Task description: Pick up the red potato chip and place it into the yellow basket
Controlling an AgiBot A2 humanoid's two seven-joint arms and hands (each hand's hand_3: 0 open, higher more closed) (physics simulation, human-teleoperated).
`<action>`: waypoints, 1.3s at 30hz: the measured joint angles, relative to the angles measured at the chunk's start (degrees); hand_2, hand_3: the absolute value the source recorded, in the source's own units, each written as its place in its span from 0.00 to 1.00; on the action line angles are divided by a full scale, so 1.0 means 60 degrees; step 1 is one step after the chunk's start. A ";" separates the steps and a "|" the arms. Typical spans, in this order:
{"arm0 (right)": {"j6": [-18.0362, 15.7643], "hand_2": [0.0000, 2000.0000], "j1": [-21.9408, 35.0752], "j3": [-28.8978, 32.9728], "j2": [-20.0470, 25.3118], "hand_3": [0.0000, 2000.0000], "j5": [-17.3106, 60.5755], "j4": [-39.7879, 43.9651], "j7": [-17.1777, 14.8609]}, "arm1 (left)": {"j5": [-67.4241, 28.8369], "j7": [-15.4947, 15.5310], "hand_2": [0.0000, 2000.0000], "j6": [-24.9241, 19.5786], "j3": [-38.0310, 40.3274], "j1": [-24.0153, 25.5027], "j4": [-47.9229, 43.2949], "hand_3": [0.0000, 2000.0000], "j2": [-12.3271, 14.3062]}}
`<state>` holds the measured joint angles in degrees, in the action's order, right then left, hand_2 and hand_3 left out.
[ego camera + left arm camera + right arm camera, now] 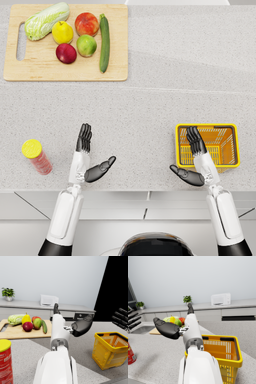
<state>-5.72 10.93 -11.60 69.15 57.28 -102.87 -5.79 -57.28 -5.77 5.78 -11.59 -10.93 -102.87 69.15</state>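
Red potato chip can [37, 156], yellow-lidded, upright on the speckled countertop [150, 110] at lower left of the head view, just left of the left hand [89, 155] and apart from it. Also visible at the lower left edge of the left wrist view [5, 362] and at the left edge of the right wrist view [130, 354].

Left hand: spread open, thumb splayed toward frame centre, nothing held; fingers pointing up-frame.

Right hand [194, 159]: likewise spread open and empty, fingertips over the far left corner of the yellow basket [231, 150], thumb pointing toward frame centre.

Yellow basket: lower right of the head view, well apart from the can, with only the left hand between the two. Contents: nothing visible inside in the right wrist view [234, 354].

Upper left of the head view: wooden cutting board [30, 67] carrying a napa cabbage [46, 20], a yellow pear [62, 33], a red-orange apple [86, 23], a green-red mango [86, 45], a dark red apple [66, 53] and a cucumber [104, 42]. Well apart from the can and both hands.

Nothing between the left hand and the can.
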 measured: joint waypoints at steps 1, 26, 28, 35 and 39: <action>0.0000 0.00 0.0000 0.0000 0.0000 0.00 0.0000 0.0000 0.0000 | 0.0000 0.0000 0.00 0.0000 0.0000 0.0000 0.0000 0.00 0.0000; 0.0940 0.00 0.0051 0.1857 0.0352 0.00 0.2117 -0.0680 0.0951 | -0.2116 0.0948 0.00 -0.0950 0.2561 -0.0069 -0.0427 0.00 0.0364; 0.0946 0.00 0.0071 0.2237 0.0384 0.00 0.2970 -0.0714 0.0958 | -0.2969 0.0954 0.00 -0.0956 0.3199 -0.0004 -0.0435 0.00 0.0412; 0.0952 0.00 0.0017 0.3114 0.0486 0.00 0.3947 -0.0533 0.0963 | -0.4331 0.0960 0.00 -0.0962 0.5003 0.0170 -0.0290 0.00 0.0553; 0.0952 0.00 -0.0010 0.3092 0.0543 0.00 0.4024 -0.0440 0.0964 | -0.4438 0.0961 0.00 -0.0963 0.5590 0.0341 0.0213 0.00 0.0672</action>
<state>0.00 10.87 6.96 72.41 81.42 -105.51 0.00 -83.90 0.00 0.00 21.94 -8.88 -101.60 73.18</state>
